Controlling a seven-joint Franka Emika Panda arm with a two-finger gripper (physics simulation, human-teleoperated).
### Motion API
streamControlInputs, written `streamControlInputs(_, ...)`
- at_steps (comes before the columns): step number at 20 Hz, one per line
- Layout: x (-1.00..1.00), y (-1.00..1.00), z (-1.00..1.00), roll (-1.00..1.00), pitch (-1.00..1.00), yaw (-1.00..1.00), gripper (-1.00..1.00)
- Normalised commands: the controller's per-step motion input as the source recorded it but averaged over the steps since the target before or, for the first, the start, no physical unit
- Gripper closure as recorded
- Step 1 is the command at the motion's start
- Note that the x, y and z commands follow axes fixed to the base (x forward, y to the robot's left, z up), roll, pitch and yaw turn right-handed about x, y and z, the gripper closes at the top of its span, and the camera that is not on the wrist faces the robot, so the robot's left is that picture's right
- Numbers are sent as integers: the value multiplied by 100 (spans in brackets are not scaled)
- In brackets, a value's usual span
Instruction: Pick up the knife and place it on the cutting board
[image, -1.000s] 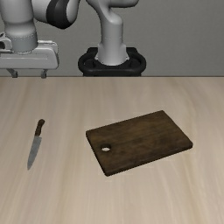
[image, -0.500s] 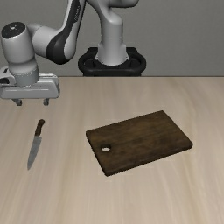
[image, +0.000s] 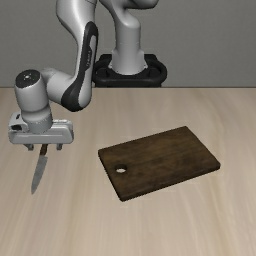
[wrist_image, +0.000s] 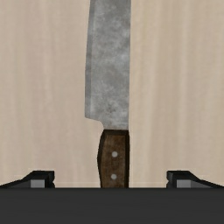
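Now, in the exterior view, the white-and-grey robot arm (image: 78, 75) bends down toward the exterior view's left, and its fingers (image: 62, 146) hang just above the pale wooden tabletop (image: 200, 110). They are spread wide apart, one on each side of the handle end of the steel-bladed knife with a brown wooden handle (image: 39, 172). Whether they touch the handle cannot be told from this angle. The knife lies flat on the tabletop, with its handle under the hand and its blade pointing forward, away from the robot's black base (image: 130, 70). The dark brown rectangular wooden cutting board (image: 165, 158) lies flat toward the exterior view's right, well apart from the knife, turned at a slant. A small round hole (image: 122, 170) sits near the middle of the short edge closest to the knife. Nothing rests on the board.

Next, in the wrist view, the knife (wrist_image: 109, 87) runs straight away from the hand, centred between the two fingers (wrist_image: 39, 179). Its mottled grey blade (wrist_image: 109, 52) reaches far ahead, and the brown handle (wrist_image: 114, 157) with two pale rivets lies nearest the hand. Both fingers stand wide open, with bare tabletop (wrist_image: 35, 87) showing between each tip and the handle, so nothing is pinched.
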Motion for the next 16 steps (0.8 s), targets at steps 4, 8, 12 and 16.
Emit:
streamControlInputs(4,0,0,0,0,0,0,100)
streamControlInputs(8,0,0,0,0,0,0,100)
streamControlInputs(12,0,0,75,0,0,0,100)
streamControlInputs(16,0,0,100,0,0,0,100)
